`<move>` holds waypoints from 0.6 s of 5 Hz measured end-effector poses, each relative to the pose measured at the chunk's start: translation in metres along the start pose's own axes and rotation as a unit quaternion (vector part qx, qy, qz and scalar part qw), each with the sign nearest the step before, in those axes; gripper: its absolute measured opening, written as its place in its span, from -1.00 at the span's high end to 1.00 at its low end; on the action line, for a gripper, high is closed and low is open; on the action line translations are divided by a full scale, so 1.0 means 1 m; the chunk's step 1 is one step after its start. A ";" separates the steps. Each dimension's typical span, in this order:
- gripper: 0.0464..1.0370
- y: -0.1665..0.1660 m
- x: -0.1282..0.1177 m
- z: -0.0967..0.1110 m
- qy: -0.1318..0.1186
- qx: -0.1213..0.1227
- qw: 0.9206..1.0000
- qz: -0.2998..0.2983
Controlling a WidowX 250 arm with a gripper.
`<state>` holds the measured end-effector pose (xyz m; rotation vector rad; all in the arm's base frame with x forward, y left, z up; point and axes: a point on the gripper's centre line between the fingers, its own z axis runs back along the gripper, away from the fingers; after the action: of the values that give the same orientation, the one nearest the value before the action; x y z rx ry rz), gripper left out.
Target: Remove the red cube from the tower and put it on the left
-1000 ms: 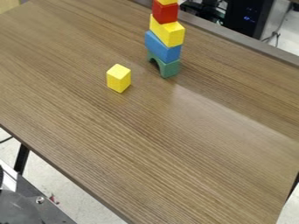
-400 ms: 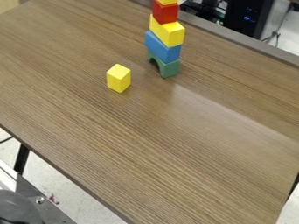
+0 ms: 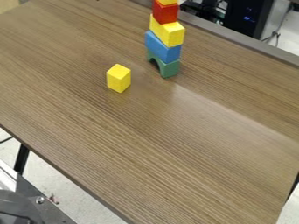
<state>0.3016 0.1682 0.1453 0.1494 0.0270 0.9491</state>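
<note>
One red cube (image 3: 165, 12) in the tower (image 3: 164, 45)

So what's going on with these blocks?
The robot's job is to take the red block out of the tower and put it on the left, but that isn't done. I can't see anything touching the blocks. The red one sits between two yellow blocks, with a blue block and a green arch below. A loose yellow block stands on the table, left of the tower.

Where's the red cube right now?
In the camera view, the red cube is at top centre, in the tower, directly above a yellow block.
</note>
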 end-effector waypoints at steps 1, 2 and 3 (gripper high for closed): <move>-0.10 0.003 0.012 -0.054 0.017 0.020 0.999 -0.020; -0.10 -0.001 0.016 -0.087 0.046 0.012 0.998 -0.048; -0.10 0.002 0.028 -0.107 0.064 -0.010 0.995 -0.074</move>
<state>0.3064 0.2045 0.0405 0.0668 0.1438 0.8100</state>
